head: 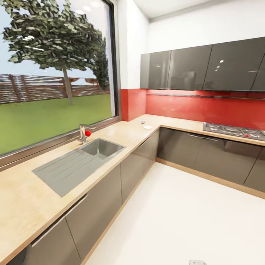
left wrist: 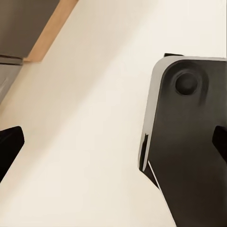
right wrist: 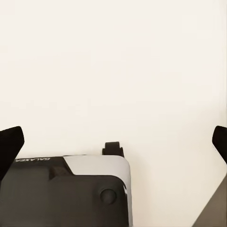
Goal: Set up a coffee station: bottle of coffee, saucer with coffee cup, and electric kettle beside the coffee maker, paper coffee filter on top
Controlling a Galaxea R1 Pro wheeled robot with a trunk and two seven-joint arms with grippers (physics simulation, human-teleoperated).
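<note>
With both sets of jaws spread and empty above the floor (right wrist: 113, 56), I am in transit; next move: approach the saucer (head: 147, 127) beyond the sink (head: 79, 163) on the tabletop (head: 22, 198).

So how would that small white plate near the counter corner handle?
The saucer looks flat and low on the countertop, so probably hard to grip by its edge. Pushed, it would likely slide, not roll. Fragility: too small to judge.

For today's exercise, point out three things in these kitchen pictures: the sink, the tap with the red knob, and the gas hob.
sink (head: 101, 148): head view, on the floor of the basin.
tap (head: 83, 134): head view, on its steel body beside the red knob.
gas hob (head: 230, 130): head view, on the burner grate.
</note>
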